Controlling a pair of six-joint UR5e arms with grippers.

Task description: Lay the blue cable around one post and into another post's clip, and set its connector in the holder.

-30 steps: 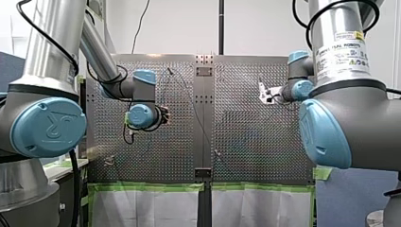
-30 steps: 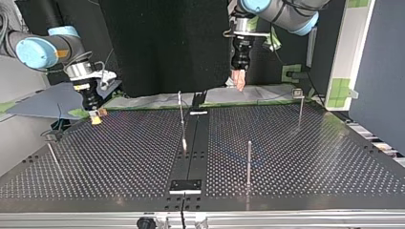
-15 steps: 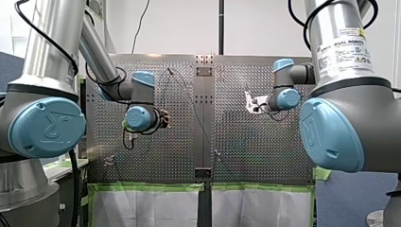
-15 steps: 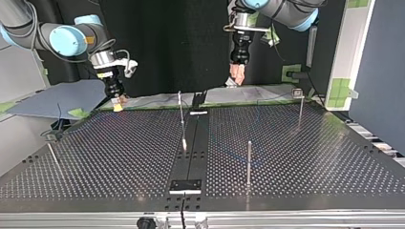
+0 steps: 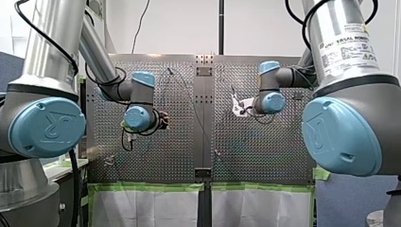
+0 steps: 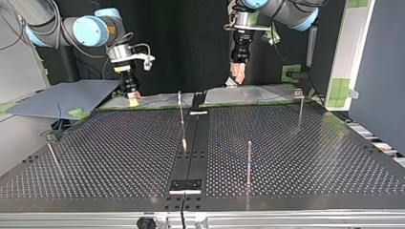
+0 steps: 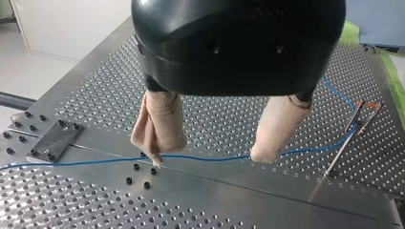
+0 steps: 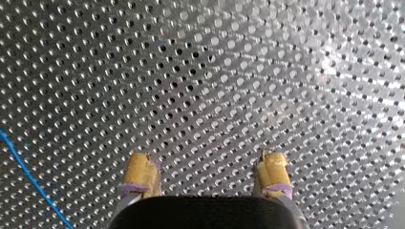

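blue cable under left jaws, post beside

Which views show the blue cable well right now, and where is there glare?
Left wrist view: even light, the blue cable stands out against the table. Right wrist view: strong glare on the table ahead of my right gripper; the cable shows only off to one side. Top view: table dark, cable faint. Front view: I cannot pick out its blue.
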